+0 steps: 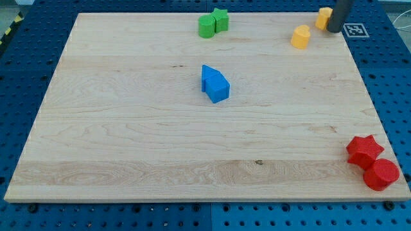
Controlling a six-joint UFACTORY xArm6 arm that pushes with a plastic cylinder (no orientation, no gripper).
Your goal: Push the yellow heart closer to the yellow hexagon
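Resting at the board's one-o'clock corner, my tip (334, 29) is a bare rod with nothing to grip, touching a yellow block (323, 17) at its ten o'clock. Another yellow block (300, 36) sits near, toward eight o'clock; that one is the heart. Both lie on the wooden board (128, 128).

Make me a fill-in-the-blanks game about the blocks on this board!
1. My tip touches a block whose colour is ____.
2. The red star sits in the board's bottom ____ corner of the view.
3. The two blocks nearest the board's middle are ____.
4. The green star touches another block coloured ____.

Missing words: yellow; right; blue; green
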